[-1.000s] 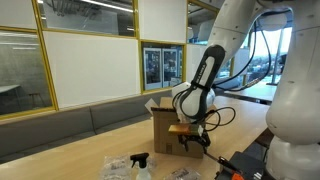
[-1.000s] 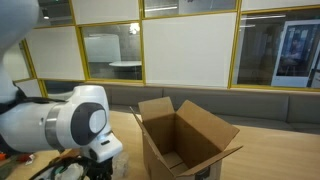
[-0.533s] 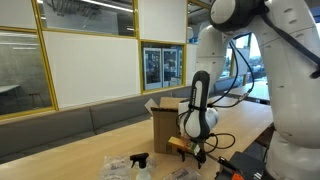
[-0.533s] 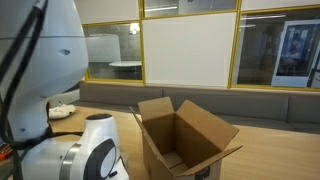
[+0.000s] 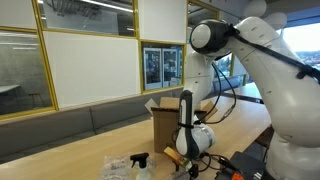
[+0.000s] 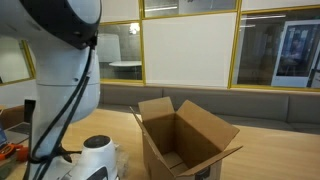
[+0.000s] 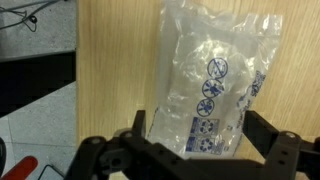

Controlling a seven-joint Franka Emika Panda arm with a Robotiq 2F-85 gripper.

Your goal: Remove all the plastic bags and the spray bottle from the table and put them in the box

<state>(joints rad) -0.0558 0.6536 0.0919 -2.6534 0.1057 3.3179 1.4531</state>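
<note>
Hovering over a plastic bag (image 7: 215,60) with gripper (image 7: 197,120) spread wide; lying near the table (image 7: 115,70) edge amid bare wood; fronting glass partitions (image 5: 90,65).

The plastic bag (image 7: 215,85) in my wrist view is clear-whitish and shiny, with a small cluster of blue symbols printed on it. My gripper (image 7: 197,125) is plain black. The table (image 7: 115,70) is pale tan wood with fine straight grain. In an exterior view, the box (image 6: 185,140) is plain brown cardboard. The spray bottle (image 5: 141,163) has a black head on a pale body. My arm (image 5: 265,60) is white.
</note>
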